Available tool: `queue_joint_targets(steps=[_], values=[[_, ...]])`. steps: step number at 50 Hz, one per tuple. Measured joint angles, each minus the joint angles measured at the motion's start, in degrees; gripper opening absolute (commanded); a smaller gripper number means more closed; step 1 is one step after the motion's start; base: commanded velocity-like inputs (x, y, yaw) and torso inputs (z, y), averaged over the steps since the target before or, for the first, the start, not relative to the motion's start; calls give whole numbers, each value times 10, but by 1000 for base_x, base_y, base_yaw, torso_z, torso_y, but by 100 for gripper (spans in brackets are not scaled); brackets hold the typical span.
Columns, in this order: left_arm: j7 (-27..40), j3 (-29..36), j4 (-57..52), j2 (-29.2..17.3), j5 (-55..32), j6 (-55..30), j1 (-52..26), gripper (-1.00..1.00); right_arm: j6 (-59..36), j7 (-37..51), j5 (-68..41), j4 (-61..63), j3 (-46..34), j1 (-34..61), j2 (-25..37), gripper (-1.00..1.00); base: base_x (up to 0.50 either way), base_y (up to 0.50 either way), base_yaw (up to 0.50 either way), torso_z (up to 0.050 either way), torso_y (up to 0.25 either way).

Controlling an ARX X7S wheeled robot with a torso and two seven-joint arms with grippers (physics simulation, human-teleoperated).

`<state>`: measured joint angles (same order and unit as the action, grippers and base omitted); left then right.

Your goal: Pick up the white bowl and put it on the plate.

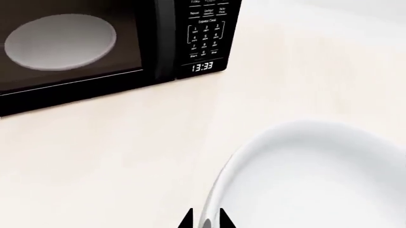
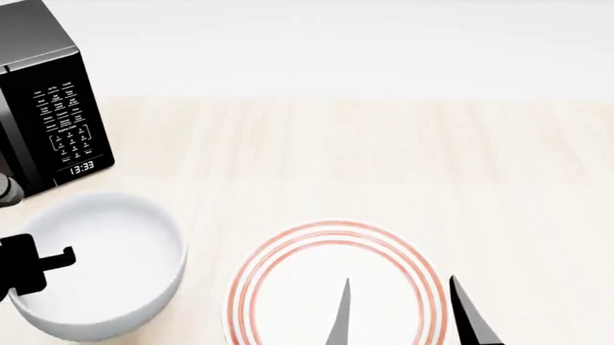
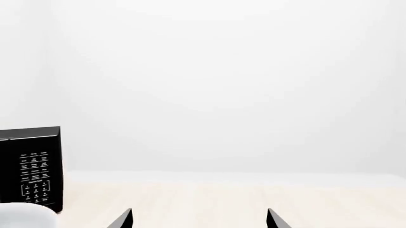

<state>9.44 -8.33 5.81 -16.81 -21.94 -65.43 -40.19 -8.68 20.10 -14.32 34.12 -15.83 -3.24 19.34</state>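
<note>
The white bowl (image 2: pixel 101 266) stands at the near left of the table, left of the plate (image 2: pixel 287 253), a white plate with red rings. My left gripper (image 2: pixel 39 262) is at the bowl's left rim. In the left wrist view its fingertips (image 1: pixel 206 221) stand close together astride the bowl's rim (image 1: pixel 317 180), shut on it. I cannot tell whether the bowl is off the table. My right gripper (image 2: pixel 403 316) is open and empty, its fingers spread over the plate's near right part. It is also open in the right wrist view (image 3: pixel 199 219), where an edge of the bowl (image 3: pixel 25 217) shows.
A black microwave (image 2: pixel 48 108) stands at the far left, just behind the bowl, with a greyish dish (image 1: pixel 60 42) behind its window. It also shows in the right wrist view (image 3: pixel 32 166). The light wooden table (image 2: pixel 384 158) runs right and back to a white wall.
</note>
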Motion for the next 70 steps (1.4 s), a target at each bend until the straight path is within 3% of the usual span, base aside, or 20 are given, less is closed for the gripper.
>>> queue_joint_targets(steps=[36,58,70], values=[[-27,117,80,93,-10,16,-122,-100,0,8,-5,6,-4,-1,6,100,0,0,0,0,1],[-56,193,259,152,-35,117,-191,-100,-3,14,-11,11,1,1,13,100,0,0,0,0,0],[-53,293,394,162,-129,213,-235,-100,1,16,-16,6,5,1,15,100,0,0,0,0,0]])
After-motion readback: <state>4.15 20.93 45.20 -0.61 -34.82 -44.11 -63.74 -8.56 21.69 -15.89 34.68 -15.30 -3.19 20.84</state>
